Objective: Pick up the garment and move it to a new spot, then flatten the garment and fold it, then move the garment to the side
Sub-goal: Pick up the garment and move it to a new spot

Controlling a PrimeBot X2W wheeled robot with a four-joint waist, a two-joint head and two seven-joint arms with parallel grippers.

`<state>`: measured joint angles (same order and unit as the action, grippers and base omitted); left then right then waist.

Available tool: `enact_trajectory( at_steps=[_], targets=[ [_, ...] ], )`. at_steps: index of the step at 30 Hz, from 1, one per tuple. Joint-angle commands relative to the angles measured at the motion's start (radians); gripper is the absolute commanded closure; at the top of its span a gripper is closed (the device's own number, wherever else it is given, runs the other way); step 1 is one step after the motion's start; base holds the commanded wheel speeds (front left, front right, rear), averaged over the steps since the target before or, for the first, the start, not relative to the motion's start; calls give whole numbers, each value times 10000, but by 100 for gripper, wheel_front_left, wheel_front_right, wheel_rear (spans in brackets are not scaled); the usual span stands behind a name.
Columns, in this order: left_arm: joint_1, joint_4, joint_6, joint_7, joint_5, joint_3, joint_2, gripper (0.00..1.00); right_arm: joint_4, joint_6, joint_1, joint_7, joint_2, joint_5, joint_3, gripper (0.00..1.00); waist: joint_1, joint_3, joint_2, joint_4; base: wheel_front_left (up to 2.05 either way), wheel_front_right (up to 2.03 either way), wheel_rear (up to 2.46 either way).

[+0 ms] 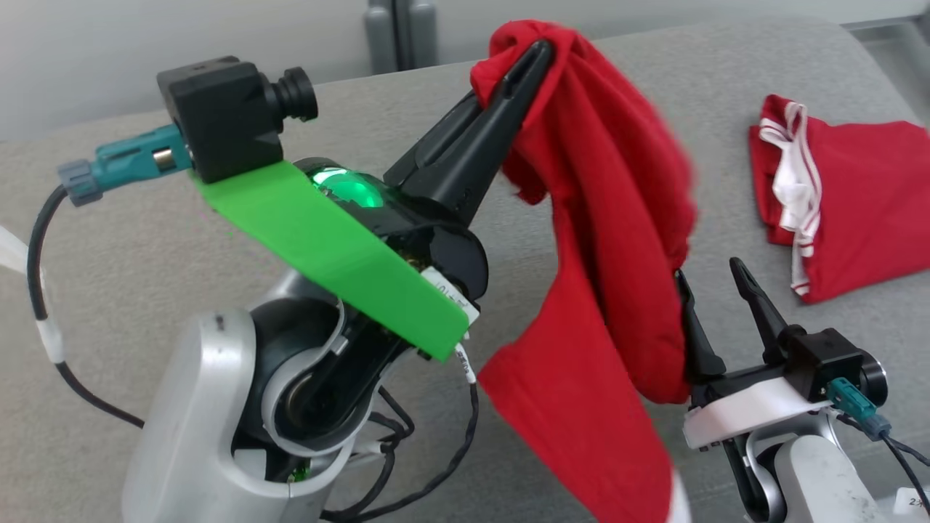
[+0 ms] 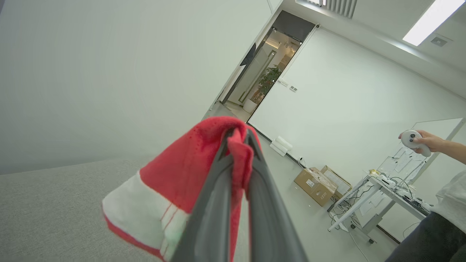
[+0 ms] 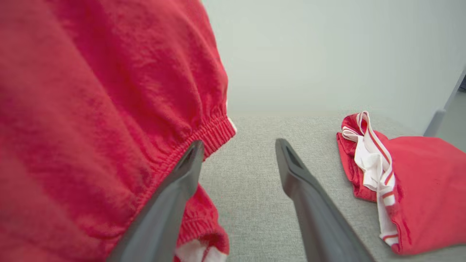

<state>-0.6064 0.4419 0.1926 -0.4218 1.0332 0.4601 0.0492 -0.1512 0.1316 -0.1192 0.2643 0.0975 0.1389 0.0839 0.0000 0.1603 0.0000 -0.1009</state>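
A red garment (image 1: 610, 240) with white trim hangs in the air above the grey cushioned surface (image 1: 145, 240). My left gripper (image 1: 541, 49) is raised and shut on the garment's top bunch; the left wrist view shows red cloth (image 2: 204, 160) pinched between its dark fingers (image 2: 218, 203). The cloth drapes down to the lower middle of the head view. My right gripper (image 1: 708, 280) stands open at the lower right, its left finger against the hanging cloth's edge. In the right wrist view the garment's elastic hem (image 3: 214, 134) lies just beside the left fingertip (image 3: 194, 149), nothing between the fingers.
A second red garment with white stripes (image 1: 843, 211) lies folded on the surface at the right (image 3: 411, 182). In the left wrist view a person's hand (image 2: 426, 142) holds a white controller; a desk (image 2: 382, 189) and cardboard boxes (image 2: 320, 183) stand on the floor behind.
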Motion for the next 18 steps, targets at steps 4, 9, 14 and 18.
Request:
enact_trajectory(
  at_steps=[4, 9, 14, 18],
  targets=[
    [407, -1026, 405, -175, 116, -401, 342, 100, 67, -19, -80, -5, -169, 130, 14, 0, 0, 196, 0, -1055, 0, 0, 0],
    [622, -3709, 345, 336, -122, -1301, 1066, 100, 31, -19, -266, -5, -326, 216, 25, 0, 0, 582, 0, -1682, 0, 0, 0],
    [90, -6711, -98, 1412, -1002, -1810, 2088, 100, -65, -19, -320, -5, -399, 283, 32, 0, 0, 758, 0, -2183, 0, 0, 0],
    [-421, -8370, -335, 2622, -1028, -2509, 2184, 100, -89, -17, -268, -5, -438, 288, -8, 0, 0, 800, 0, -2333, 0, 0, 0]
  ],
)
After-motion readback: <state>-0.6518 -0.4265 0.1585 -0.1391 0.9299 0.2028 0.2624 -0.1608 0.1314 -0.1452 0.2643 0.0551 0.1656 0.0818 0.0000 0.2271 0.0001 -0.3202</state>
